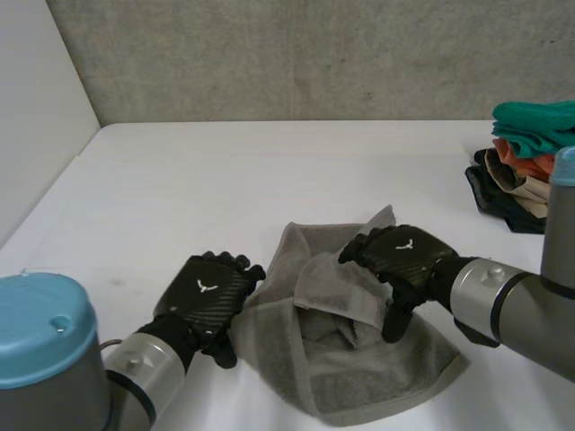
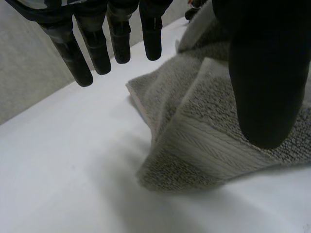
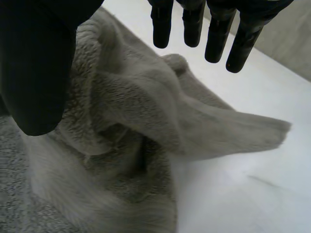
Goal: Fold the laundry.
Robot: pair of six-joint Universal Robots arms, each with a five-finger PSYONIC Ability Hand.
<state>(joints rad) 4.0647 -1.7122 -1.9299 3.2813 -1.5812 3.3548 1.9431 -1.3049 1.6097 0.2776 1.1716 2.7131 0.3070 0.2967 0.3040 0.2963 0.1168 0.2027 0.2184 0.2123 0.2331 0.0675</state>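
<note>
A grey towel (image 1: 359, 359) lies bunched and half-turned over itself on the white surface (image 1: 225, 180), close to the robot. The left hand (image 1: 207, 292) sits at the towel's left edge, its fingers (image 2: 99, 48) straight and spread above bare surface, the thumb over the cloth and gripping nothing. The right hand (image 1: 409, 256) hovers over the towel's rumpled middle, fingers (image 3: 214, 39) likewise loose and apart, thumb pointing down at the folds. Off at the far right stands a pile of folded clothes (image 1: 526, 171).
</note>
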